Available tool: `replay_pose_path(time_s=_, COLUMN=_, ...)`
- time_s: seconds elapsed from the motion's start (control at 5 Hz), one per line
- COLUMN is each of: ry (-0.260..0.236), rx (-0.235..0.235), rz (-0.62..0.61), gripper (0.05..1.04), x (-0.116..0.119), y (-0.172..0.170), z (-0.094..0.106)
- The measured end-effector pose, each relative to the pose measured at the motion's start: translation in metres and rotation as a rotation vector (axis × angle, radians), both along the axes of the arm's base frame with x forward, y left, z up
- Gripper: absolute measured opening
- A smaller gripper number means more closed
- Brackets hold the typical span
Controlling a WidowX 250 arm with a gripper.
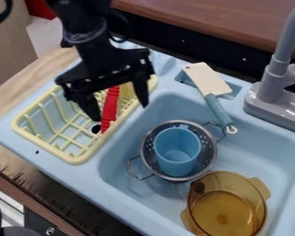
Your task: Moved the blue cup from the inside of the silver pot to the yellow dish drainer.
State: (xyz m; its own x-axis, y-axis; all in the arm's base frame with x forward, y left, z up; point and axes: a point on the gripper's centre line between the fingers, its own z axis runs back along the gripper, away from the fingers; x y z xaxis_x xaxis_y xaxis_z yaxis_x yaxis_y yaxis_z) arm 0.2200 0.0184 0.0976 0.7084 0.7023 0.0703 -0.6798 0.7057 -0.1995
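the cup (178, 167) is plain light blue, smooth-sided and round-mouthed, with a small tab at its rim. it sits with its opening up inside the silver perforated pot (148, 162), in the light blue sink (122, 154). the black gripper (120, 112) hangs over the pale yellow dish drainer (79, 159), its two fingers spread wide.
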Motion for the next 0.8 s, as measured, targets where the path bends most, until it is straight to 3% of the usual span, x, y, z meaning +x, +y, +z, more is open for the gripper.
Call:
replay_pose_path(time_s=0.4, ry=0.090, rx=-0.066, rz=0.178, gripper=0.997, x=0.001, y=-0.017, z=-0.015)
replay_pose_path(time_s=0.8, ry=0.073, rx=-0.056, rz=0.234, gripper=0.997, x=0.006, y=-0.026, z=-0.037)
